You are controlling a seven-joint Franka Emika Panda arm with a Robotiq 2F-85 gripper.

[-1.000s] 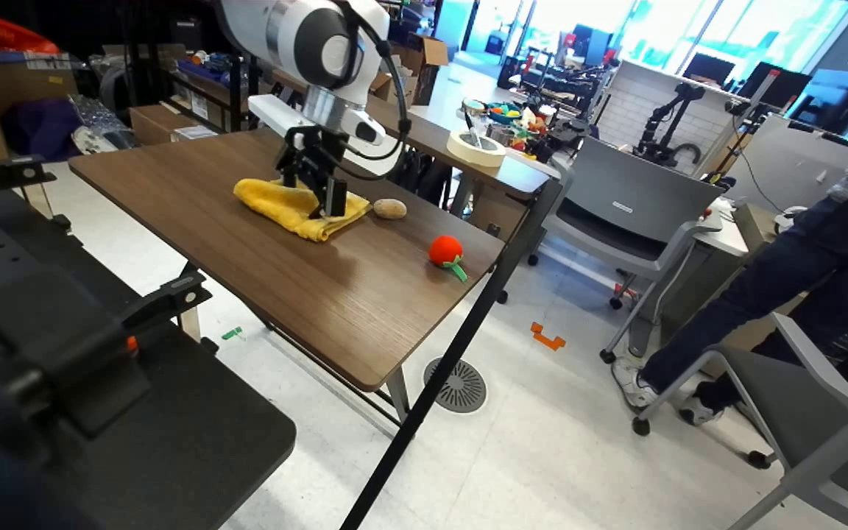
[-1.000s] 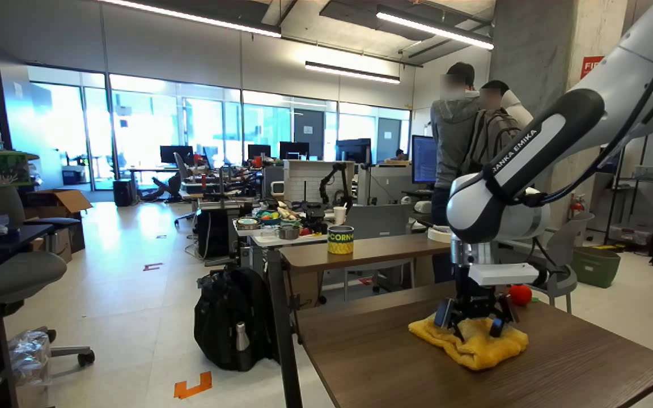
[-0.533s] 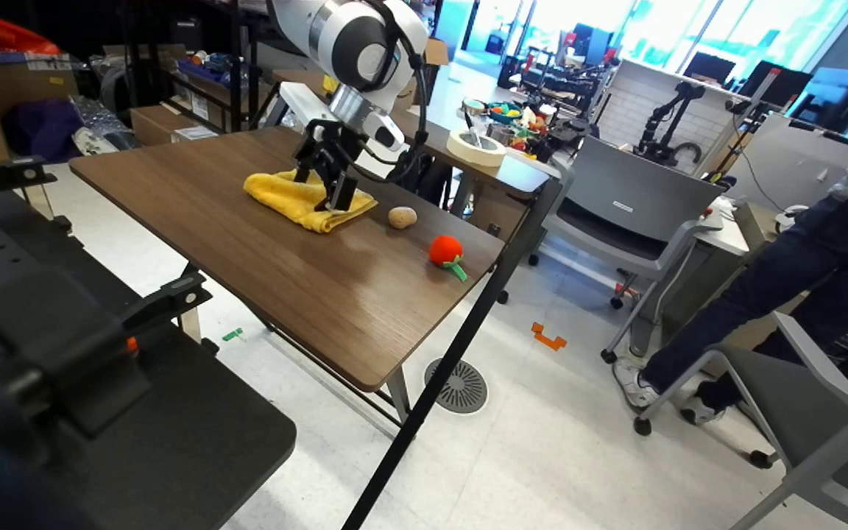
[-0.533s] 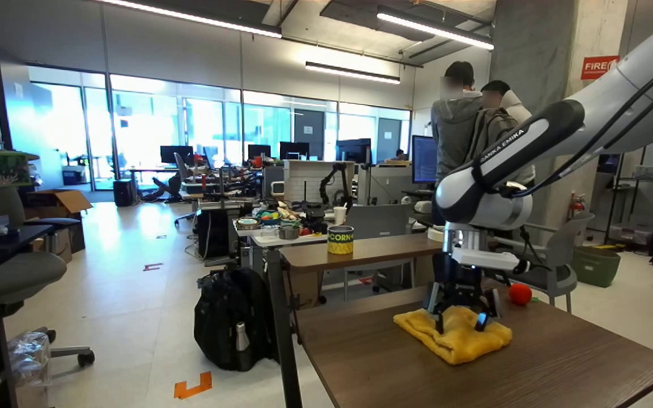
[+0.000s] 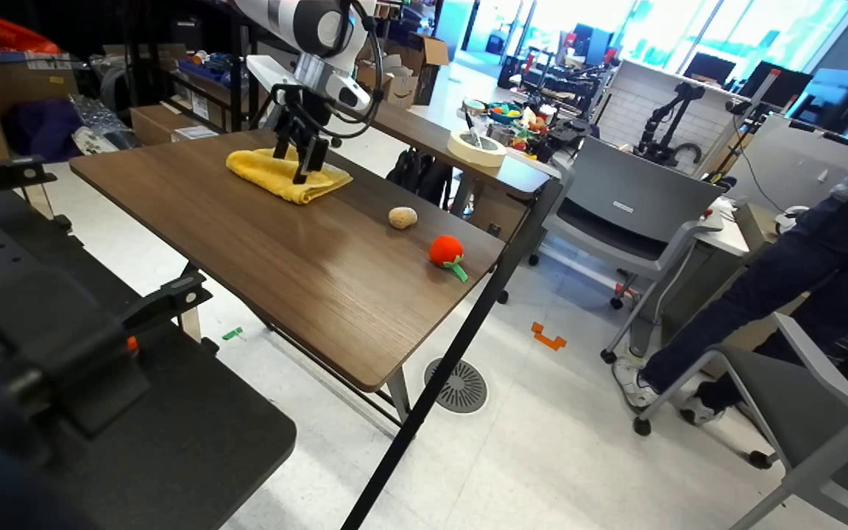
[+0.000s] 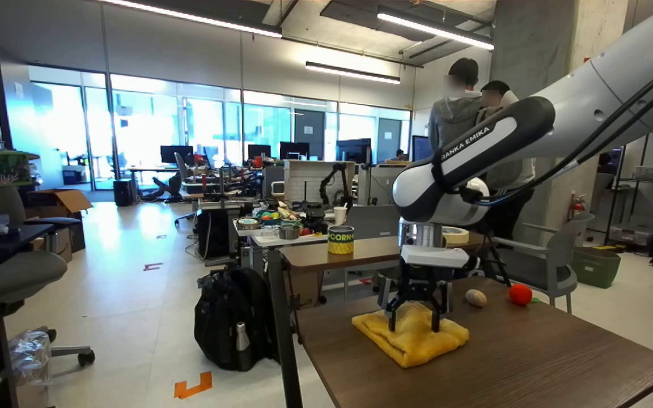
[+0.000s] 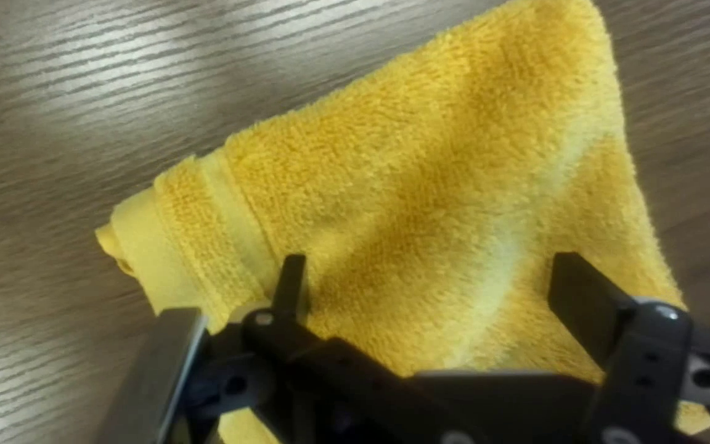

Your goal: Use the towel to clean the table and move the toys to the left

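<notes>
Gripper (image 6: 414,328) points down, jaws spread wide, nothing pinched between them. Towel (image 7: 429,185) lies folded, slightly rumpled, directly beneath it on the table (image 5: 306,272); fingertips (image 7: 293,280) appear to touch the cloth, pressure not readable. Tan toy (image 5: 402,217) sits off to one side of the gripper, past the towel and apart from it. Red toy (image 5: 445,251) is on the same side, farther out, near the table's end.

Step in hand, judged: wiping by press-and-drag, no grasp.

Possible failures:
1. Slip. With no fold gripped, the towel follows by friction alone. Too light a press and the fingertips may skate, leaving it behind; too heavy and the cloth may bunch under the gripper.
2. Edge. One towel corner beside the gripper lies near the table's long edge; a stroke that way could push it over.
3. Toys. A stroke toward the tan toy could shove it outward, or ride up over it. Red toy, being round, would likely roll; a bump from the gripper's side could send it off the end.
</notes>
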